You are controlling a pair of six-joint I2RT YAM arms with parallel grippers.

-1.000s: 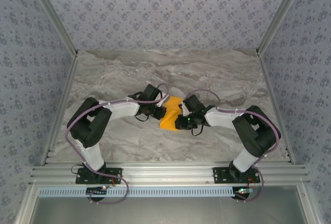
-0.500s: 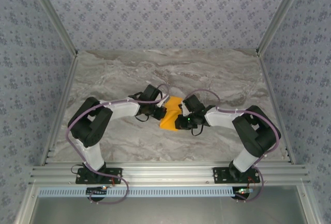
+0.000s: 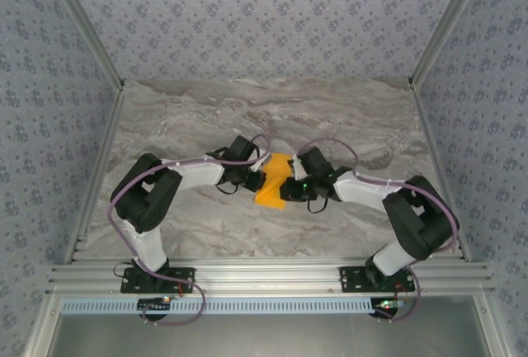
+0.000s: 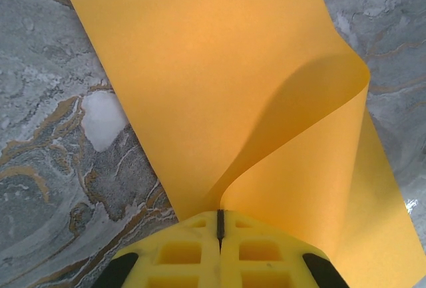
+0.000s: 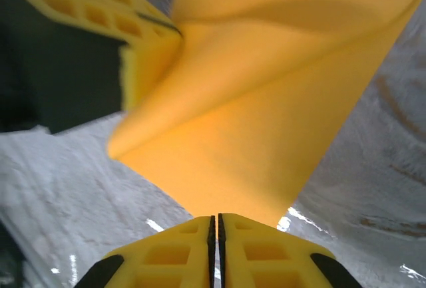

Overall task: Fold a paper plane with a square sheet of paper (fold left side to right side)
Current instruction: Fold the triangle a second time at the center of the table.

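The square sheet of paper [image 3: 271,182], orange-yellow, lies mid-table between my two grippers, its left part lifted and curled over toward the right. In the left wrist view the sheet [image 4: 219,75] bends up from the table into my left gripper [image 4: 220,216], which is shut on its edge. My left gripper [image 3: 257,177] sits at the sheet's left side. My right gripper [image 3: 285,190] is at the sheet's right side. Its jaws [image 5: 215,219] are shut with a hairline slit, tips raised above the near edge of the sheet [image 5: 253,128]. That edge is not pinched. No paper plane shape shows.
The marble tabletop [image 3: 190,118] is bare around the sheet. Patterned walls with metal posts [image 3: 82,35] enclose the left, right and back. An aluminium rail [image 3: 264,276] with both arm bases runs along the near edge.
The right arm's elbow has swung outward to the right, and its gripper has shifted slightly along the sheet's right edge. The left gripper keeps its hold on the curled sheet.
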